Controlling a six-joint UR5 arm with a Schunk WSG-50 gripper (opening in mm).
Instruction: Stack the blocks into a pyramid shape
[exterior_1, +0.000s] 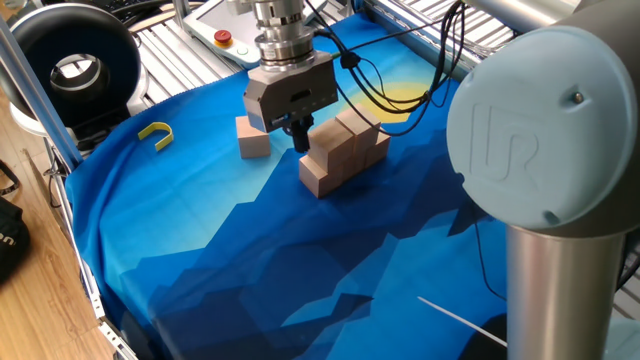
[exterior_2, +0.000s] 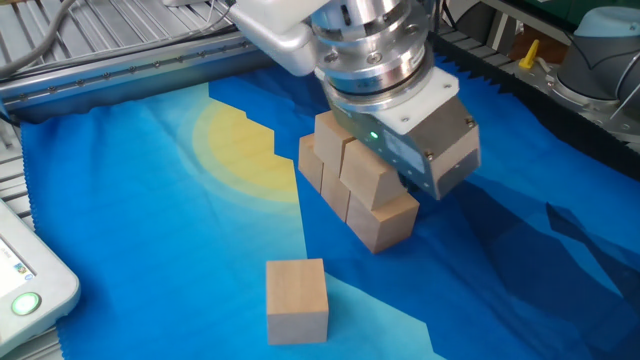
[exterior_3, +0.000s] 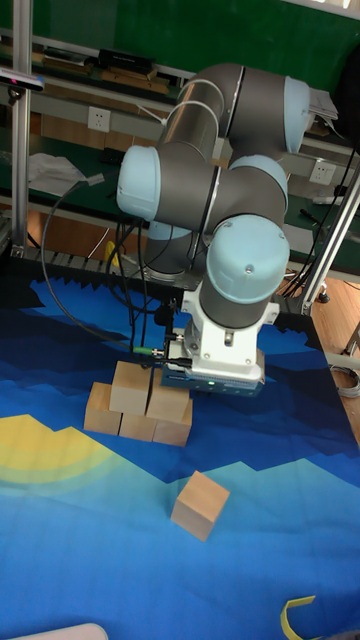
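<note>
Tall fixed view, left to right: five stacked blocks (exterior_3: 138, 410) sit on the blue cloth surface (exterior_3: 80, 560), three below and two on top; the claw (exterior_1: 298, 135) hangs just over their right end, holding nothing; whether it's open I cannot tell. A lone block (exterior_3: 199, 505) lies at five o'clock from the stack.
</note>
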